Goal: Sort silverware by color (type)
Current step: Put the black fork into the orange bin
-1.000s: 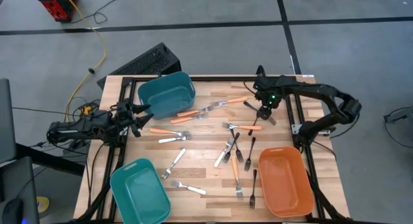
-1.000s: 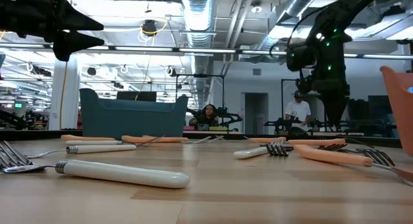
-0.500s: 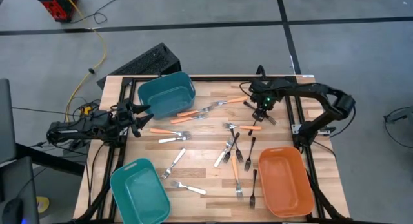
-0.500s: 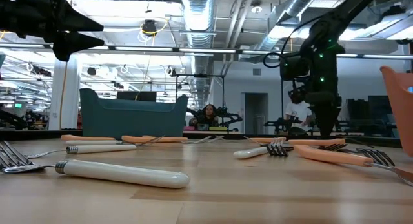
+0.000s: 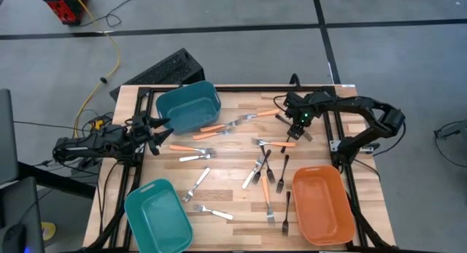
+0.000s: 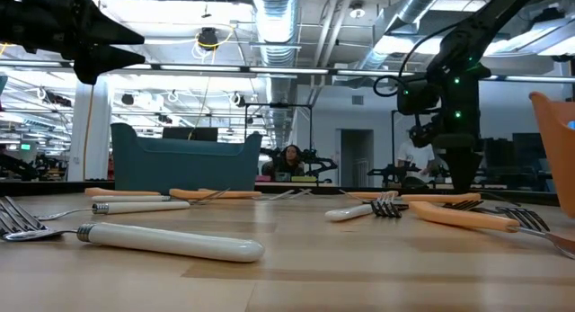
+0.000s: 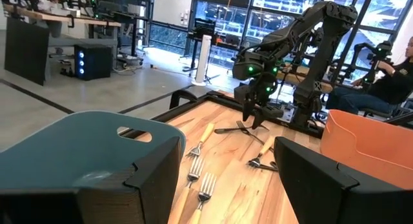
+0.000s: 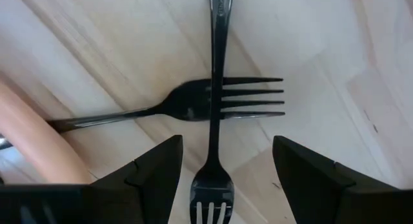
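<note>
Table (image 5: 233, 209) holds three bins: one bin (image 5: 188, 106) far left, second bin (image 5: 157, 214) near left, third bin (image 5: 323, 204) near right. Forks (image 5: 261, 169) scattered between bins, mostly centre and right. Right gripper (image 5: 295, 130) at far right, low over two crossed forks (image 8: 213, 104), fingers spread either side. Left gripper (image 5: 162, 133) off left edge, between the two left bins.

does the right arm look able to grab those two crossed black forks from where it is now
Probably yes. The right gripper hangs directly over the crossed black forks with its fingers open either side, nothing between. But the forks overlap, so closing may catch both.
</note>
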Controlling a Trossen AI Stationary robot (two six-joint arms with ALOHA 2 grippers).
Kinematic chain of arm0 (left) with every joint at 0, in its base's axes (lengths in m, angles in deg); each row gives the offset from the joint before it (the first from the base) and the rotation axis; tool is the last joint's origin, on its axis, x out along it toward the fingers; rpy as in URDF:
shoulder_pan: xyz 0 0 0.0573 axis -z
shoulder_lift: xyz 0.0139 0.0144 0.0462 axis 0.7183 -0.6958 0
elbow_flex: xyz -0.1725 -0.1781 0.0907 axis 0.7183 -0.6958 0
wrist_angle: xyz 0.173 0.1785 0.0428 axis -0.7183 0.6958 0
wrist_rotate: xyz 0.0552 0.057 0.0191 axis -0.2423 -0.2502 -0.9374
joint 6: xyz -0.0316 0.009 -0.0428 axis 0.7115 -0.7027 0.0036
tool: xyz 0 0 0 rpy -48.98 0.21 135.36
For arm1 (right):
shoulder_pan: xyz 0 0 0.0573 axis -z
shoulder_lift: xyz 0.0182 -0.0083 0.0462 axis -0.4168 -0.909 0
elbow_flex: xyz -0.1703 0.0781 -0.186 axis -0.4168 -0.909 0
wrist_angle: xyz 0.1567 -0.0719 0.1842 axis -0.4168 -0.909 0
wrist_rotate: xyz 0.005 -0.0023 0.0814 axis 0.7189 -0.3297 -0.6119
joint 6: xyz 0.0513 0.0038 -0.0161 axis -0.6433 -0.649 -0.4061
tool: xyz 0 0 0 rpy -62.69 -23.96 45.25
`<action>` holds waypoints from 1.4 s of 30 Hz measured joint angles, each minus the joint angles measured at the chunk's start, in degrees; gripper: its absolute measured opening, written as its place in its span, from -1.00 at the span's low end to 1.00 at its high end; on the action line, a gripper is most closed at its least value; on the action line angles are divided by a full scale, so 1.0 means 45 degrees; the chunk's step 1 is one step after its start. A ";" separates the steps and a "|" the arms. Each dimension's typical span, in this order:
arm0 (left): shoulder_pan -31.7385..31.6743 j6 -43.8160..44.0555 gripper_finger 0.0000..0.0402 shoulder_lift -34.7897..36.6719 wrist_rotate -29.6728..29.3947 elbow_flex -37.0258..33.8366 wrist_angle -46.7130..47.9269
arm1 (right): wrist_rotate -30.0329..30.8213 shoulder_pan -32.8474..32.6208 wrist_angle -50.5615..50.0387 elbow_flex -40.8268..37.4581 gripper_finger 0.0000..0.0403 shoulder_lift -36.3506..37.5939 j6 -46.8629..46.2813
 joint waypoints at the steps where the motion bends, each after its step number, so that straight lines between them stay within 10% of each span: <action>1: 0.0001 0.0000 0.17 0.0000 0.0000 0.0000 0.0006 | 0.0000 0.0000 0.0010 -0.0003 0.33 0.0000 0.0005; 15: 0.0001 0.0017 0.17 0.0000 0.0000 0.0005 0.0207 | 0.0087 0.0351 0.0224 -0.0087 0.29 -0.0301 0.0141; 31: 0.0001 0.0010 0.17 0.0000 0.0000 0.0005 0.0231 | 0.0092 0.0423 0.0223 -0.0087 -0.29 -0.0301 0.0146; 42: -0.0001 -0.0010 0.17 0.0000 0.0000 0.0005 0.0226 | 0.0366 0.0423 0.0225 -0.0087 0.16 -0.0301 0.0097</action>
